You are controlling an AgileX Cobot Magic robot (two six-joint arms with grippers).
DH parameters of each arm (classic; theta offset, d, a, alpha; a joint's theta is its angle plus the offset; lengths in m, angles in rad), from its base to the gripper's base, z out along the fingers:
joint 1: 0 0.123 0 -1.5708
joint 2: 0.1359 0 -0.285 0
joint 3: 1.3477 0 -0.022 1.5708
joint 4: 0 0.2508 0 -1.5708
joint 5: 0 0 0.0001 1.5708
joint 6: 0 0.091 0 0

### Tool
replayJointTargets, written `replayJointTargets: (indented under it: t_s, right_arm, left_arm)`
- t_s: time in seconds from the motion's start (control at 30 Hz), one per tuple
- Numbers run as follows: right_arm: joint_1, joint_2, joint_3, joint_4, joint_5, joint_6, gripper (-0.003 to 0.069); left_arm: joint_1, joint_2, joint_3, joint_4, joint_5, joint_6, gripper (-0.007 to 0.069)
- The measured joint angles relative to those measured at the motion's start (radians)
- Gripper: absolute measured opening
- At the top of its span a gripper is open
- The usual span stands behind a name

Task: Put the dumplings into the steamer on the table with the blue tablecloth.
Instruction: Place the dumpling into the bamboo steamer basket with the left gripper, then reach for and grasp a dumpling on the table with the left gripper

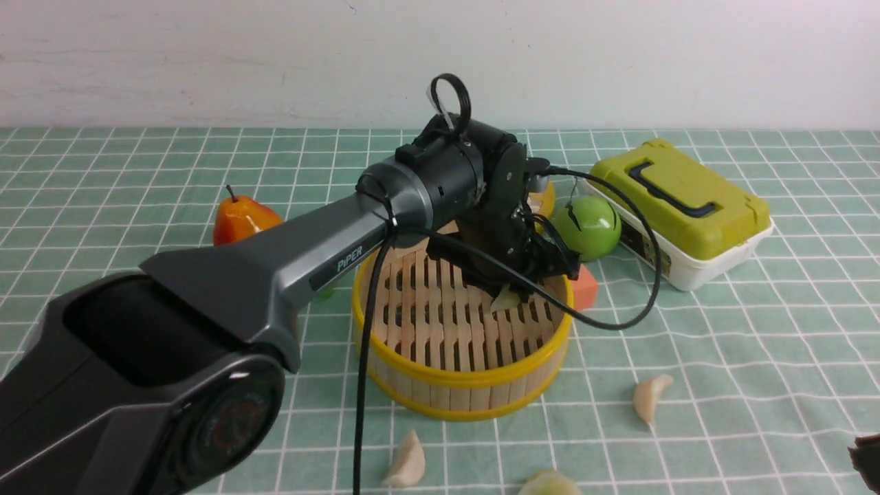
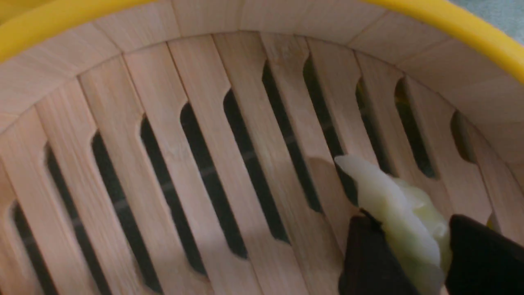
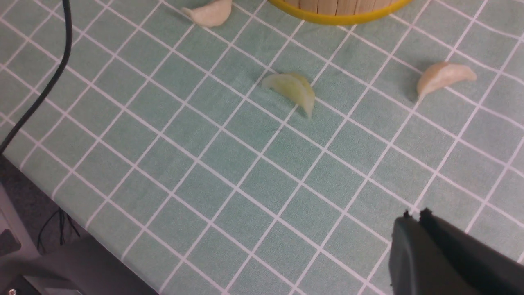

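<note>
The steamer (image 1: 460, 378) stands mid-table on the blue tablecloth (image 1: 722, 357). My left gripper (image 1: 512, 292) reaches down inside it, just above the slatted floor near the far right wall. Its fingers (image 2: 368, 262) are opening around a pale green dumpling (image 2: 393, 209), whose tip touches the slats. Three more dumplings lie on the cloth in front of the steamer: a cream one (image 1: 407, 462), a pale green one (image 1: 548, 483) and another cream one (image 1: 650, 397). My right gripper (image 3: 415, 214) hovers shut and empty over the cloth near the green dumpling (image 3: 292, 92), and barely shows at the front view's right edge.
Behind the steamer are an orange pear (image 1: 240, 216), a green apple (image 1: 588, 227), an orange block (image 1: 584, 285) and a green-lidded white box (image 1: 680, 206). The left arm's black cable (image 1: 363, 385) hangs over the steamer's front. The table's near edge (image 3: 61, 196) lies well away from the dumplings.
</note>
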Motion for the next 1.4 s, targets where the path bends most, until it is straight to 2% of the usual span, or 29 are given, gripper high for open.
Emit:
replayJointTargets:
  t_s: [0.1,0.2,0.33,0.53,0.77,0.8,1.0,1.17,1.4]
  right_arm:
    - [0.0,0.0,-0.002,-0.01,-0.001,0.0,0.002]
    - [0.0,0.0,-0.002,-0.012,-0.016,0.0,0.0023]
    - [0.0,0.0,-0.002,-0.015,-0.054,0.0,0.0027]
    - [0.0,0.001,-0.002,-0.015,-0.083,0.0,0.0034]
    - [0.0,0.001,-0.002,-0.015,-0.098,0.0,0.0043]
    - [0.0,0.001,-0.002,-0.015,-0.108,0.001,0.0044]
    - [0.0,0.002,-0.002,-0.015,-0.158,0.001,0.0051]
    - [0.0,0.002,-0.002,-0.015,-0.178,0.006,0.0056]
    - [0.0,0.002,-0.002,-0.015,-0.17,0.023,0.0062]
  left_arm:
    - [0.0,0.0,-0.007,0.012,0.012,0.0,0.0373]
    - [0.0,-0.012,-0.05,0.024,0.116,0.0,0.0494]
    - [0.0,-0.064,-0.153,0.03,0.278,0.052,0.0568]
    - [0.0,-0.251,-0.138,0.012,0.314,0.114,0.0575]
    - [0.002,-0.551,0.226,0.01,0.319,0.147,0.0563]
    - [0.002,-0.626,0.362,0.01,0.319,0.147,0.0559]
    - [-0.03,-0.745,0.722,-0.009,0.309,0.147,0.0556]
    - [-0.109,-0.741,0.906,-0.009,0.168,0.151,0.0556]
    - [-0.127,-0.692,0.939,0.011,-0.019,0.12,0.0555]
